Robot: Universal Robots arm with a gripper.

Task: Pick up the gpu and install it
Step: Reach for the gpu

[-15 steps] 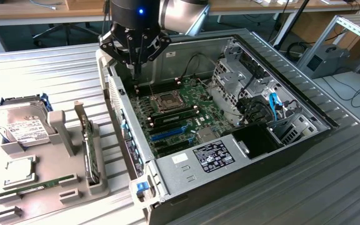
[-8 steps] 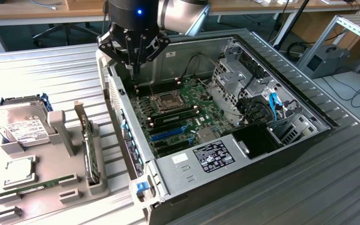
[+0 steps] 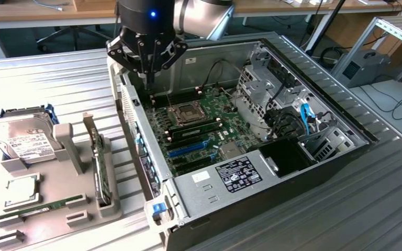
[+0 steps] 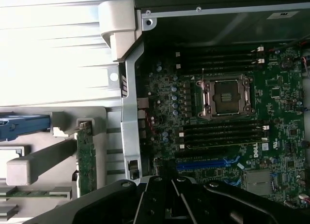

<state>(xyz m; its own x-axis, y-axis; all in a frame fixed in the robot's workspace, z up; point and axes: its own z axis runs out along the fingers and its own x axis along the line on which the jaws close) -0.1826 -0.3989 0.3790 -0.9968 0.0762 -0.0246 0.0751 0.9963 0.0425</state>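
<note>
Green-board gpu [image 3: 102, 172] stands on edge in a slot of the grey parts holder [image 3: 65, 138], just outside the open PC case [image 3: 187, 196], not picked up yet. End effector [image 3: 149, 76] hangs over the case's wall nearest that holder, above the motherboard [image 3: 215, 117] by the CPU socket [image 3: 186, 112]. Its fingers are pinched shut, with nothing in them.
</note>
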